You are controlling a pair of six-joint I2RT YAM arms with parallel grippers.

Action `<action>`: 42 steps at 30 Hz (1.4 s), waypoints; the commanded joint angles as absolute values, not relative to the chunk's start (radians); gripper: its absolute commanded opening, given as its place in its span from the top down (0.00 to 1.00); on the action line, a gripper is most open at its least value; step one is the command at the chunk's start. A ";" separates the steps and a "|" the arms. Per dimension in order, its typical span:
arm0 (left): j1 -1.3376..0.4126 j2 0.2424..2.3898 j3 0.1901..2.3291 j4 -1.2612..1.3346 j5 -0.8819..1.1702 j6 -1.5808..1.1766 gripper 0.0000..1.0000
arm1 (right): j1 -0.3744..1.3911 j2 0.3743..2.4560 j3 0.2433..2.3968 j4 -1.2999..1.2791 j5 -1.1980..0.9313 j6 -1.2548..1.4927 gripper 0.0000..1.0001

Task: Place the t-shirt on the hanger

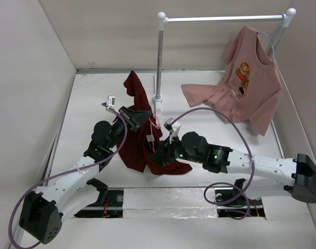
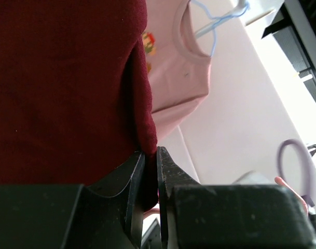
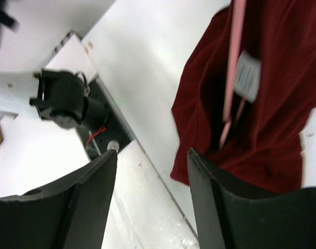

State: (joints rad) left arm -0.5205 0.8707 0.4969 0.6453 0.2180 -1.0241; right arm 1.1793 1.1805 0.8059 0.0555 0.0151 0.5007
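Observation:
The dark red t-shirt (image 1: pixel 138 147) hangs in a bunch above the table's middle, its lower part draped onto the surface. My left gripper (image 1: pixel 143 118) holds it up from the left. In the left wrist view the jaws (image 2: pixel 150 151) are shut on a fold of the t-shirt (image 2: pixel 59 88). The thin pink hanger (image 3: pixel 231 78) shows in the right wrist view as a wire running down inside the t-shirt (image 3: pixel 272 129), beside its white label. My right gripper (image 1: pixel 159 155) sits low at the shirt's right hem. It stands open (image 3: pixel 152 153), the cloth just beyond its right finger and nothing between the fingers.
A metal clothes rail (image 1: pixel 225 19) on a white post (image 1: pixel 159 62) stands at the back. A pink printed t-shirt (image 1: pixel 251 78) hangs from it on a pale blue hanger (image 2: pixel 215 23). Walls close in left, back and right.

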 commanded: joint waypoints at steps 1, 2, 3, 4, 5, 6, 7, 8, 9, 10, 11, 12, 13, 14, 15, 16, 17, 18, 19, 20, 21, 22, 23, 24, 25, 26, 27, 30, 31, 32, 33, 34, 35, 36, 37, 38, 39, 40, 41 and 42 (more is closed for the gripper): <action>-0.517 0.868 0.477 0.719 0.256 -1.042 1.00 | 1.181 1.150 0.889 0.003 0.090 0.465 0.37; -0.517 0.868 0.469 0.718 0.258 -1.040 1.00 | 1.181 1.150 0.896 0.003 0.107 0.457 0.40; -0.517 0.868 0.465 0.715 0.256 -1.040 1.00 | 1.181 1.150 0.893 0.006 0.110 0.459 0.50; -0.517 0.870 0.459 0.716 0.253 -1.042 1.00 | 1.181 1.152 0.887 0.033 0.115 0.456 0.67; -0.517 0.868 0.454 0.722 0.255 -1.045 1.00 | 1.181 1.160 0.871 0.053 0.139 0.462 0.93; -0.517 0.870 0.445 0.732 0.255 -1.052 1.00 | 1.181 1.167 0.870 0.081 0.155 0.463 1.00; -0.517 0.868 0.445 0.733 0.255 -1.054 1.00 | 1.181 1.178 0.873 0.089 0.173 0.462 1.00; -0.517 0.868 0.445 0.729 0.256 -1.052 1.00 | 1.181 1.190 0.874 0.101 0.210 0.469 1.00; -0.517 0.864 0.449 0.726 0.256 -1.051 1.00 | 1.181 1.216 0.879 0.118 0.227 0.471 1.00; -0.517 0.859 0.451 0.718 0.255 -1.048 1.00 | 1.181 1.230 0.884 0.123 0.242 0.474 1.00; -0.517 0.856 0.449 0.716 0.252 -1.046 1.00 | 1.181 1.241 0.888 0.126 0.268 0.480 0.99; -0.517 0.850 0.451 0.715 0.250 -1.049 1.00 | 1.181 1.262 0.897 0.127 0.287 0.486 0.92; -0.517 0.848 0.451 0.709 0.252 -1.049 1.00 | 1.181 1.269 0.897 0.127 0.296 0.491 0.83; -0.517 0.847 0.453 0.704 0.252 -1.048 1.00 | 1.181 1.276 0.897 0.132 0.311 0.502 0.70; -0.517 0.839 0.454 0.700 0.252 -1.048 1.00 | 1.181 1.284 0.896 0.138 0.314 0.509 0.65; -0.517 0.836 0.451 0.698 0.250 -1.049 1.00 | 1.181 1.296 0.888 0.147 0.316 0.511 0.61; -0.517 0.833 0.446 0.699 0.250 -1.055 1.00 | 1.181 1.299 0.884 0.156 0.321 0.515 0.59; -0.517 0.831 0.442 0.704 0.250 -1.057 1.00 | 1.181 1.305 0.881 0.175 0.328 0.520 0.58; -0.517 0.833 0.439 0.704 0.250 -1.060 1.00 | 1.181 1.315 0.873 0.181 0.330 0.523 0.58; -0.517 0.836 0.439 0.703 0.250 -1.060 1.00 | 1.181 1.321 0.870 0.192 0.331 0.526 0.58; -0.517 0.835 0.439 0.703 0.253 -1.061 1.00 | 1.181 1.325 0.868 0.210 0.336 0.526 0.58; -0.517 0.836 0.437 0.707 0.252 -1.065 1.00 | 1.181 1.333 0.867 0.213 0.344 0.528 0.59; -0.517 0.836 0.434 0.715 0.253 -1.069 1.00 | 1.181 1.345 0.870 0.213 0.362 0.532 0.60; -0.517 0.842 0.436 0.718 0.256 -1.075 1.00 | 1.181 1.348 0.870 0.212 0.373 0.540 0.61; -0.517 0.847 0.439 0.719 0.258 -1.078 1.00 | 1.181 1.348 0.867 0.219 0.380 0.545 0.63; -0.517 0.854 0.445 0.719 0.262 -1.077 1.00 | 1.181 1.345 0.855 0.245 0.393 0.548 0.66; -0.517 0.856 0.445 0.719 0.259 -1.077 1.00 | 1.181 1.342 0.847 0.258 0.396 0.549 0.68; -0.517 0.861 0.448 0.726 0.252 -1.080 1.00 | 1.181 1.325 0.822 0.281 0.417 0.551 0.95; -0.517 0.861 0.449 0.726 0.250 -1.078 1.00 | 1.181 1.324 0.818 0.281 0.425 0.554 0.96; -0.517 0.859 0.451 0.724 0.247 -1.077 1.00 | 1.181 1.324 0.812 0.282 0.437 0.560 1.00; -0.517 0.859 0.453 0.724 0.241 -1.075 1.00 | 1.181 1.325 0.805 0.282 0.437 0.563 1.00; -0.517 0.859 0.454 0.726 0.242 -1.075 1.00 | 1.172 1.324 0.802 0.278 0.436 0.564 1.00; -0.517 0.862 0.457 0.726 0.241 -1.066 1.00 | 1.172 1.322 0.801 0.272 0.437 0.574 1.00; -0.517 0.871 0.472 0.718 0.245 -1.060 1.00 | 1.172 1.321 0.798 0.264 0.434 0.583 1.00; -0.517 0.876 0.485 0.684 0.244 -1.051 1.00 | 1.172 1.310 0.786 0.265 0.434 0.587 1.00; -0.517 0.876 0.498 0.667 0.241 -1.022 0.97 | 1.172 1.309 0.778 0.270 0.430 0.592 1.00; -0.517 0.876 0.518 0.651 0.226 -1.006 0.82 | 1.172 1.305 0.770 0.273 0.426 0.589 1.00; -0.517 0.873 0.526 0.629 0.218 -0.996 0.75 | 1.172 1.302 0.766 0.270 0.423 0.588 1.00; -0.517 0.870 0.532 0.621 0.210 -0.988 0.68 | 1.172 1.301 0.765 0.261 0.425 0.592 1.00; -0.517 0.867 0.547 0.611 0.192 -0.967 0.61 | 1.172 1.298 0.765 0.249 0.428 0.597 1.00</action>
